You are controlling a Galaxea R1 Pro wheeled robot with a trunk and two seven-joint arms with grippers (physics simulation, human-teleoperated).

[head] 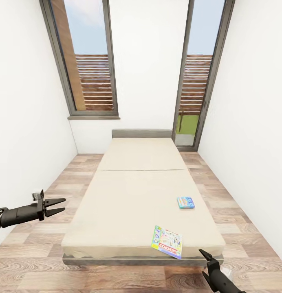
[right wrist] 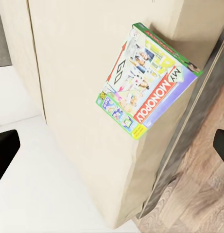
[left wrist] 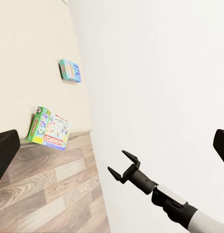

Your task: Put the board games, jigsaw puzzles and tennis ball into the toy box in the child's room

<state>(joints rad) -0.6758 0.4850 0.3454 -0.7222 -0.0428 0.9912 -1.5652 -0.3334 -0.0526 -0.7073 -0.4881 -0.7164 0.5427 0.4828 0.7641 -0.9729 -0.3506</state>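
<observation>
both hands, left hand and right hand, spread open; two board games lie unobstructed on bed.

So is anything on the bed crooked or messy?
A little. The colourful Monopoly game box lies slanted at the foot edge of the long beige bed, and its corner seems to reach just past the mattress edge. The small blue game box lies flat near the bed's right side, only slightly turned. Nothing looks spilled or broken.
</observation>
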